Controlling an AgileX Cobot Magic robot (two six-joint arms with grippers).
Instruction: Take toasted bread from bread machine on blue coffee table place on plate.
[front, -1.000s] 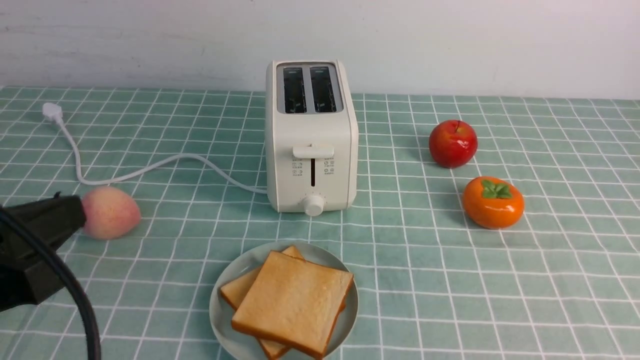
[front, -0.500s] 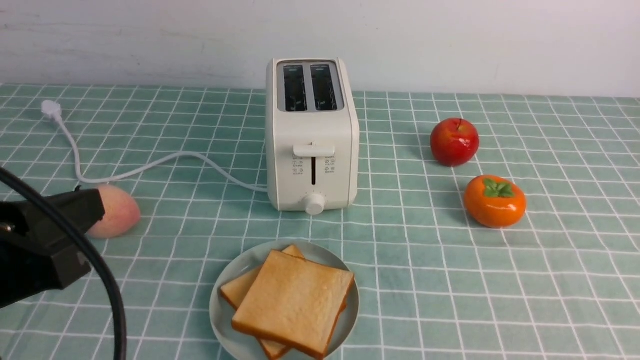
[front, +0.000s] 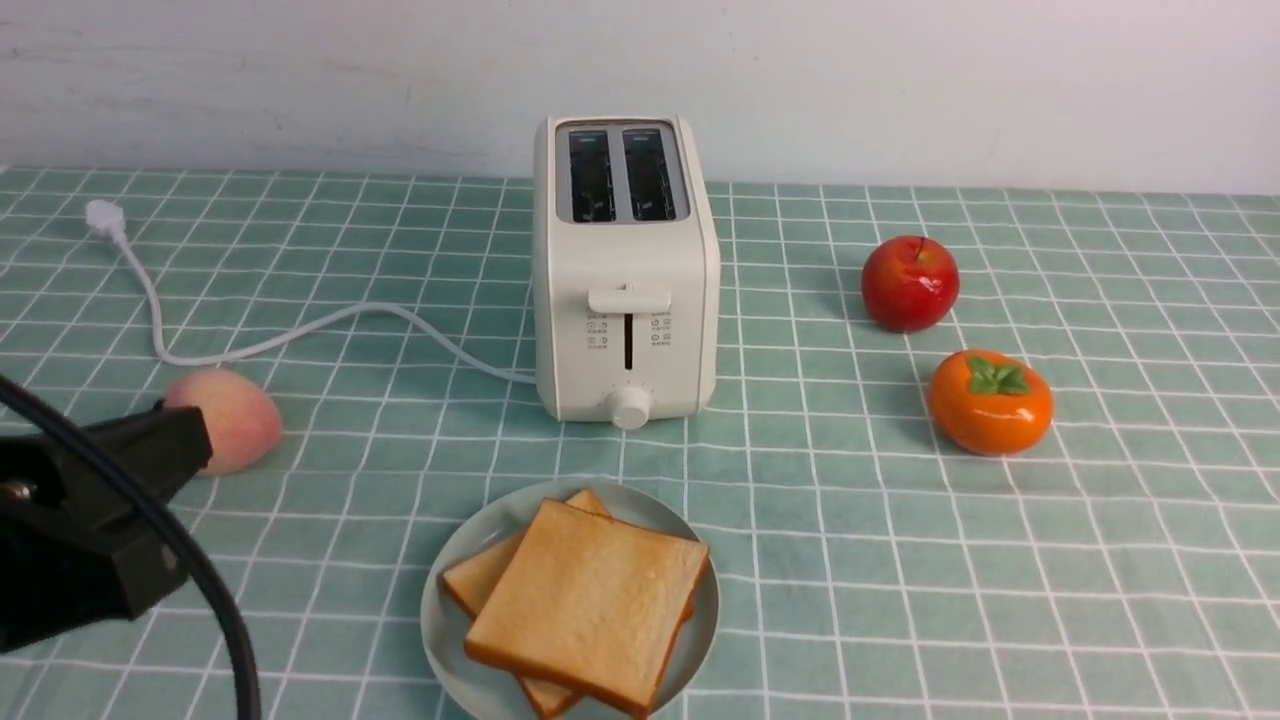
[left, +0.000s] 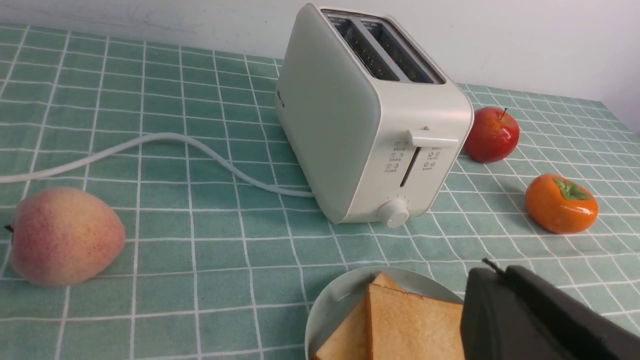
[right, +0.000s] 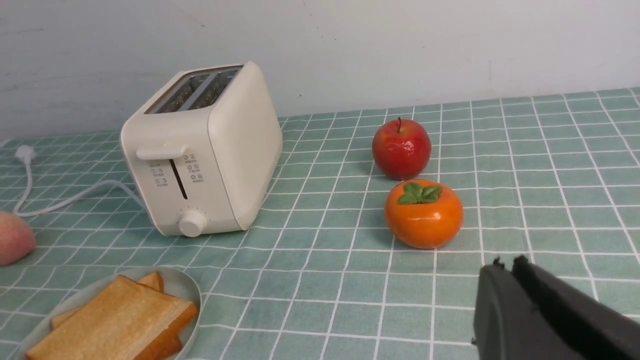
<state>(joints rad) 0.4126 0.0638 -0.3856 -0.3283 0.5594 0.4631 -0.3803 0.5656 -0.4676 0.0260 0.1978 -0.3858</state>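
A white power cord (front: 300, 335) is trailing across the pale teal-green grid-patterned surface (front: 850, 560) at far left, its plug (front: 100, 218) lying loose on the cloth. In front of it, the black left tool (front: 200, 440) is hovering well above the cloth with its fingers pressed together, holding nothing. Its tip is hiding part of a pink-yellow peach (front: 235, 418) in the front view. At centre, two square golden toast slices (front: 585, 605) are lying stacked askew on a round pale blue-green plate (front: 445, 610), the upper covering most of the lower. Behind the plate and apart from it, a cream-white two-slot toaster (front: 625, 270) is standing upright, both slots showing only dark interiors and its lever sitting high. To the right, well clear of the toaster, a glossy red apple (front: 909, 283) is sitting just behind an orange persimmon with a green leafy cap (front: 990, 402). The black right tool (right: 502, 267), showing only in its own wrist view, is hanging over bare cloth on the near side of the persimmon, fingers closed and gripping nothing.
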